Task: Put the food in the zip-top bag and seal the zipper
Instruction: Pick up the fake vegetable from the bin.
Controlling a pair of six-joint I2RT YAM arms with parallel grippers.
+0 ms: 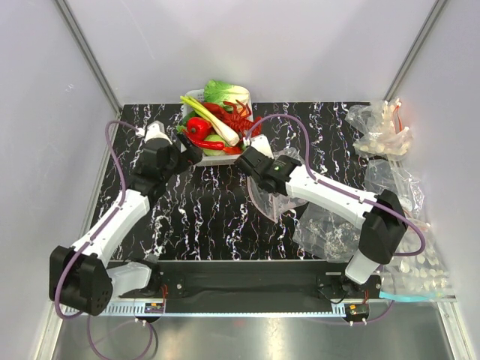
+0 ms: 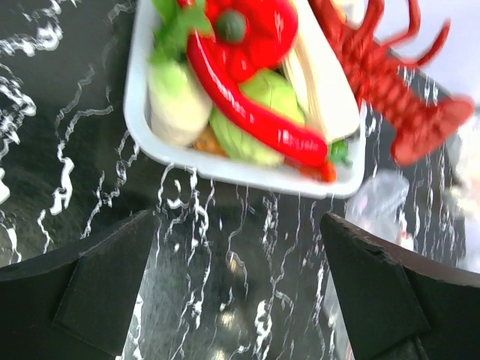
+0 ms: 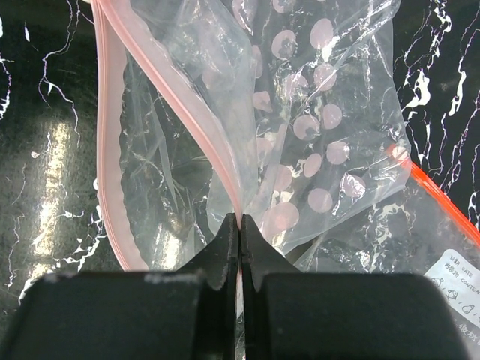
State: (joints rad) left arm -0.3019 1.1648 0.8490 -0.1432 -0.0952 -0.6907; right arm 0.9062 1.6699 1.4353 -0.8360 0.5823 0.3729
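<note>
Pincers differ. On the bag side, the right pincer (image 3: 239,223) is clenched on the pink-red zipper strip (image 3: 109,172) of the clear dotted zip-top bag (image 3: 315,142). The mouth gapes left of its tips, and dotted film spreads ahead and right. The left pincer (image 2: 236,225) is released, jaws wide, nothing between them. Just ahead of it sits a white plastic tray (image 2: 137,112) heaped with toy food: glossy red pepper (image 2: 255,30), long red chili (image 2: 255,116), pale green cabbage (image 2: 274,91). A red lobster (image 2: 390,82) overhangs the tray's right rim.
</note>
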